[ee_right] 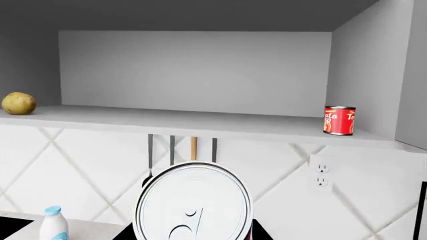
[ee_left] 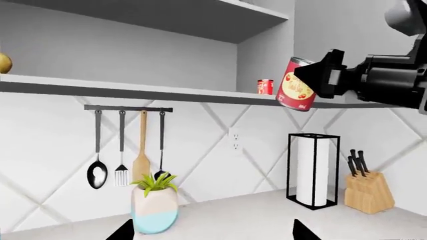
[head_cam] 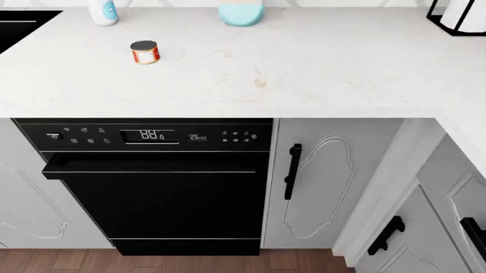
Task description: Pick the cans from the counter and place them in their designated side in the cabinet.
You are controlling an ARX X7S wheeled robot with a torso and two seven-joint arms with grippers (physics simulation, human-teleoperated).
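Observation:
My right gripper [ee_left: 328, 75] is shut on the taller red can with a yellow label [ee_left: 295, 84] and holds it tilted in the air, just in front of the right end of the open cabinet shelf [ee_left: 133, 90]. In the right wrist view the can's pale round end [ee_right: 193, 202] fills the space between the jaws of the right gripper [ee_right: 193, 234]. The squat red-and-white can [head_cam: 145, 52] stands on the white marble counter [head_cam: 304, 62] at the back left. My left gripper [ee_left: 212, 236] is open and empty, above the counter. Neither gripper shows in the head view.
Another small red can [ee_right: 339, 120] stands at the shelf's right end and a potato [ee_right: 19, 103] at its left. On the counter are a white bottle with a blue cap [head_cam: 102, 12], a plant pot [ee_left: 155, 202], a paper towel holder [ee_left: 313, 170] and a knife block [ee_left: 367, 187]. Utensils [ee_left: 127, 150] hang on the wall.

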